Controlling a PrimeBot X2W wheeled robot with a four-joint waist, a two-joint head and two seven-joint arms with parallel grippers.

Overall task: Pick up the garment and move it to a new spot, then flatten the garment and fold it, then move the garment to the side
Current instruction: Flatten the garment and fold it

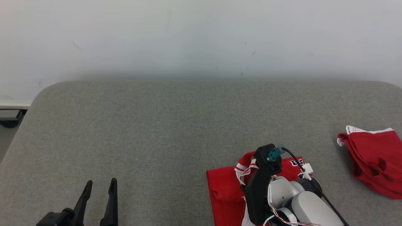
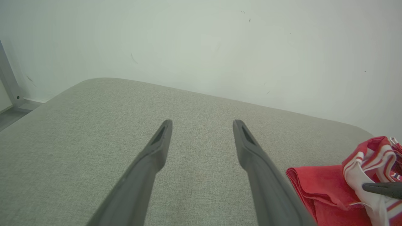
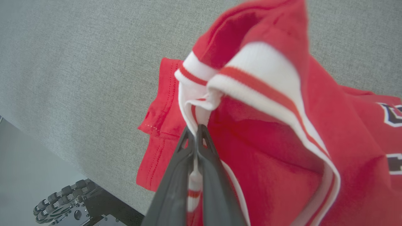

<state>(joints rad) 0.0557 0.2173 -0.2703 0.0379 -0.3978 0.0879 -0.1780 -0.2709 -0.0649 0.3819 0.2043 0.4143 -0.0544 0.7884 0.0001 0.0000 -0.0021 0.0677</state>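
The garment (image 1: 223, 188) is a red jersey with a white and red striped collar, lying crumpled near the front edge of the grey padded table (image 1: 157, 125). In the right wrist view my right gripper (image 3: 196, 131) is shut on the white collar band, and the garment (image 3: 267, 141) bunches up around it. In the head view the right arm covers part of the cloth. My left gripper (image 1: 101, 181) stands open at the lower left, well apart from the garment, with nothing between its fingers. From the left wrist the open gripper (image 2: 202, 123) points over bare table, with the garment (image 2: 317, 188) at the right.
A second red garment (image 1: 373, 160) with white trim lies crumpled at the table's right edge. A pale wall rises behind the table. The table's left corner is rounded, with floor beyond it.
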